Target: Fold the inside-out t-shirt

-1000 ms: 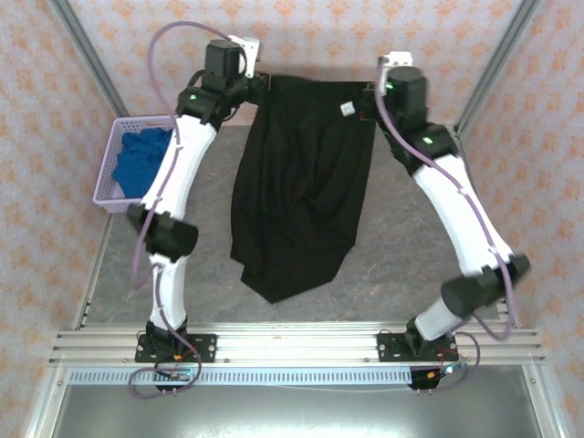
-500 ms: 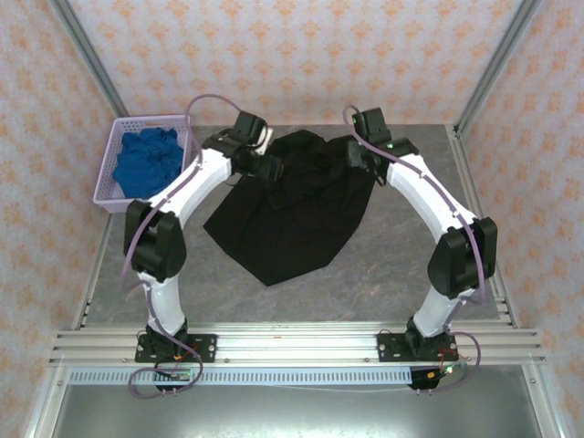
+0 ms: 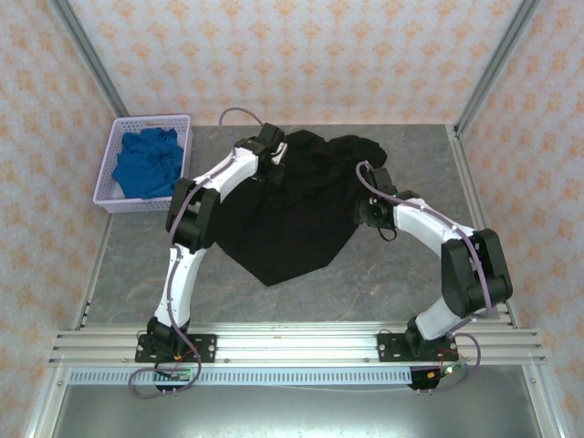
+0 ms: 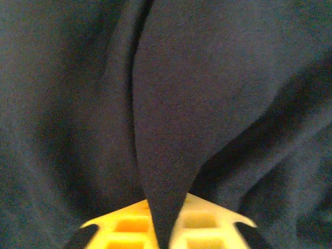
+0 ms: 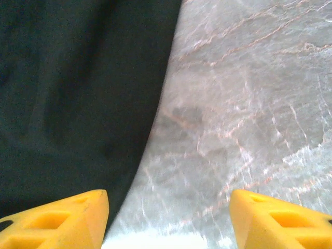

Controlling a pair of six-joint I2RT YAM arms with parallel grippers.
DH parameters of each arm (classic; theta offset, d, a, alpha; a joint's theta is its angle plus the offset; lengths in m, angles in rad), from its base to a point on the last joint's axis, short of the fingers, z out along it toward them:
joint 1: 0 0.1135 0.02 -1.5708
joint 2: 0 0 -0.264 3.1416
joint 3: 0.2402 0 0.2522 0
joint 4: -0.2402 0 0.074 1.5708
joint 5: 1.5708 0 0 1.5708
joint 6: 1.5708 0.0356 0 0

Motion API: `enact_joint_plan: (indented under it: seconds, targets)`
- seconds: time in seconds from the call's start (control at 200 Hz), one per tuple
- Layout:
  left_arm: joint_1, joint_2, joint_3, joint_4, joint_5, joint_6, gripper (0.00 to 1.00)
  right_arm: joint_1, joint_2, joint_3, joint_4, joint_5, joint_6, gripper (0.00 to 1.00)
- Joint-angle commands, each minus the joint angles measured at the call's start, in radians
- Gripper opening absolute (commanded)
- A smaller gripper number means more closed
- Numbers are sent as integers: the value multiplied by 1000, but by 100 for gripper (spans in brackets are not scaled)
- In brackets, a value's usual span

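Looking down now on the inside-out t-shirt (image 3: 297,219), lying black and rumpled across the middle of the bench (image 3: 365,283), bunched in folds toward the far side and tapering to a point toward the near edge. Over at the far-left part of the cloth, finding the left end effector (image 3: 274,162) right down in the fabric. Up close on the left wrist view, catching that left end effector (image 4: 163,231) pinched tight, with a raised fold of the black shirt (image 4: 181,104) clamped between its yellow fingers (image 4: 124,225) and running up and away. Switching to the right: spotting the right end effector (image 3: 370,212) low at the shirt's right edge. From the right wrist view, seeing it (image 5: 168,218) spread wide and gripping nothing, with bare grey bench (image 5: 249,104) in the gap, one yellow finger at the edge of the dark cloth (image 5: 78,93) and the other over bare stone-patterned surface. Off at the far-left corner, noting a lilac basket (image 3: 119,203) with a blue cloth (image 3: 146,164) heaped inside, well apart from the shirt.
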Motion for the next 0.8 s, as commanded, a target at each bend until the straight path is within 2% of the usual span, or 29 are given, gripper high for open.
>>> enact_joint_plan:
  seconds: [0.0, 0.06, 0.12, 0.16, 0.225, 0.26, 0.445, 0.57, 0.681, 0.796]
  targets:
    - [25, -113, 8, 30, 47, -23, 2, -4, 108, 29, 164, -64, 102, 63]
    - [46, -202, -50, 81, 79, -44, 0, -4, 167, 47, 216, -128, 130, 60]
    - [74, -296, -102, 129, 122, -73, 0, -4, 211, 59, 272, -193, 146, 52]
    - [94, -355, -130, 158, 151, -96, 0, -4, 230, 70, 287, -207, 149, 40]
    - [124, -450, -167, 201, 188, -131, 0, -10, 229, 87, 278, -199, 134, 7]
    - [138, -498, -179, 216, 204, -146, 0, -18, 204, 80, 275, -185, 123, 0]
    - [162, -662, -136, 215, 273, -165, 0, -85, -196, -6, 188, -27, 36, 0]
    - [161, -717, -100, 219, 380, -199, 0, -105, -463, 68, 40, 65, -52, 0]
    - [160, -753, -121, 235, 398, -220, 0, -105, -542, 192, -70, 71, -91, 0]
    - [162, -751, -165, 230, 299, -212, 0, -103, -510, 266, -74, 21, -87, 0]
